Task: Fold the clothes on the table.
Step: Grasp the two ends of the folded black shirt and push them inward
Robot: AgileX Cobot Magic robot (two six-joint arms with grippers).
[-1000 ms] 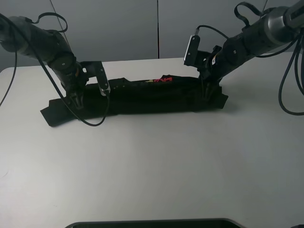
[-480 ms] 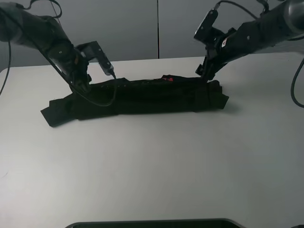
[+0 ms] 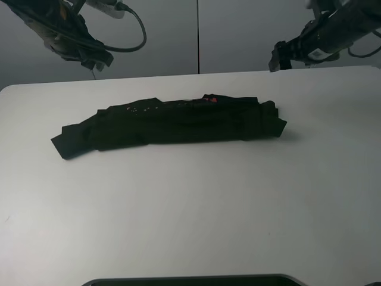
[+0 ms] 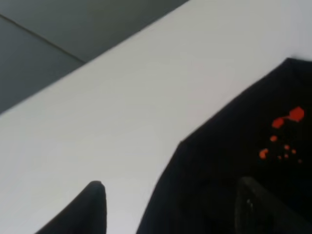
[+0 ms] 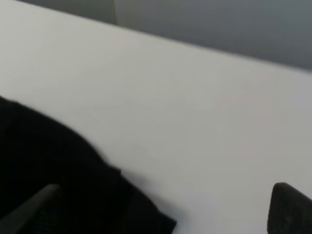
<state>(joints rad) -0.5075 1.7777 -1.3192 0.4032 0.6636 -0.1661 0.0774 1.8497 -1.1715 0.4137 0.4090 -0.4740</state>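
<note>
The black garment [image 3: 169, 122] lies on the white table [image 3: 196, 208] folded into a long narrow band, with a bit of red print [image 3: 207, 98] at its far edge. It also shows in the left wrist view [image 4: 234, 161], with red dots, and in the right wrist view [image 5: 44, 151]. My left gripper [image 3: 98, 62] is raised above the band's left end; in the left wrist view [image 4: 173, 209] it is open and empty. My right gripper [image 3: 278, 56] is raised beyond the band's right end; in the right wrist view [image 5: 161, 209] it is open and empty.
A grey wall [image 3: 196, 36] stands behind the table's far edge. A dark object [image 3: 190, 280] sits at the table's near edge.
Both grippers have let go of the garment and lifted up and outward, away from the band's ends. The folded band stays where it lay.
</note>
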